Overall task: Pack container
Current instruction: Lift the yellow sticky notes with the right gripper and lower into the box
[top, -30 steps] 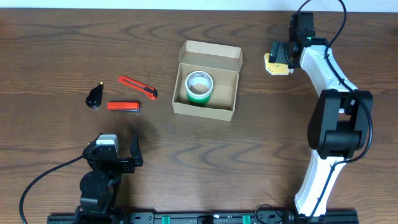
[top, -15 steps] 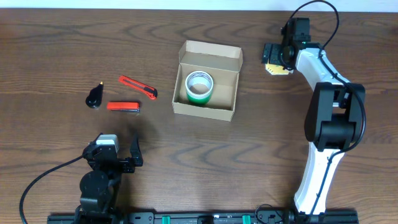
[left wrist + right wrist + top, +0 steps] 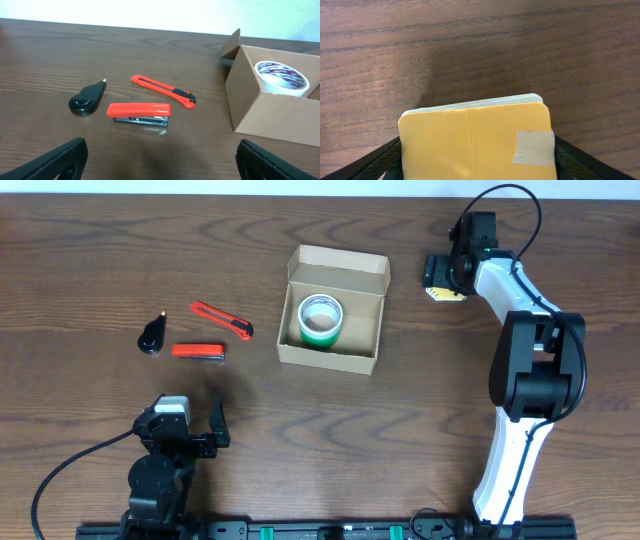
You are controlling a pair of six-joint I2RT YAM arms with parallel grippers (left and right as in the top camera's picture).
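Our container (image 3: 328,358) sits in the middle of the counter (image 3: 300,430) and looks like light, thin card that dents, so we would hold a side wall — left jaws at 8 o'clock gape empty, right jaws at 2 o'clock sit wide around a yellow pad (image 3: 460,125), and we cannot tell if they pinch it.

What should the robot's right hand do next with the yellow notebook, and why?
Probably squeeze the right gripper shut on the yellow notebook: its fingers sit either side of it, and the open container, with just a tape roll inside, looks to have room.
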